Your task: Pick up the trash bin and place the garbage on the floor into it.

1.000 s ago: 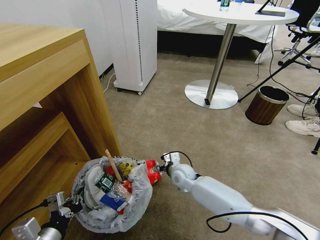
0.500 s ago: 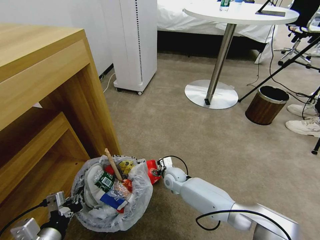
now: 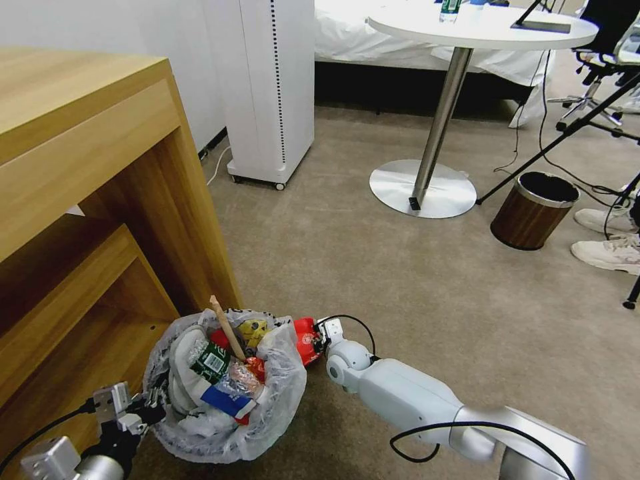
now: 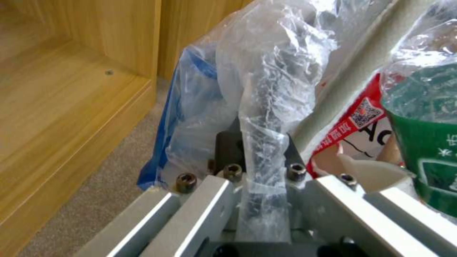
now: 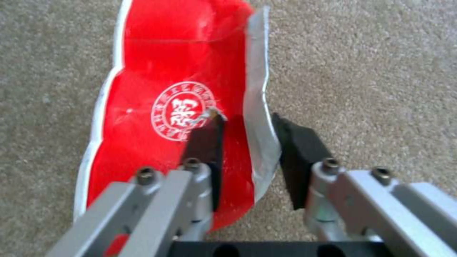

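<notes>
The trash bin (image 3: 220, 437), lined with a crinkly white bag, stands on the carpet beside the wooden cabinet. In it lie a white slipper (image 3: 179, 373), a green-labelled bottle (image 3: 213, 363), a wooden stick (image 3: 227, 330) and a blue-white carton (image 3: 223, 403). My left gripper (image 3: 150, 410) is shut on the bagged rim (image 4: 266, 107), pinched between its pads (image 4: 228, 146). A crushed red paper cup with a pale edge lies on the carpet (image 5: 166, 89) just right of the bin. My right gripper (image 3: 320, 337) is open, and its fingers (image 5: 205, 139) straddle that cup's pale edge.
A wooden cabinet (image 3: 100, 200) rises close on the left. Farther back stand a white tower unit (image 3: 273, 87), a round table's metal base (image 3: 423, 187) and a brown wood-grain bin (image 3: 533, 210). Tripod legs, cables and a person's white shoes (image 3: 610, 250) are at the right.
My right arm has dropped lower and moved left toward the bin, bringing its gripper onto the red paper cup. The left gripper and the bin have stayed put.
</notes>
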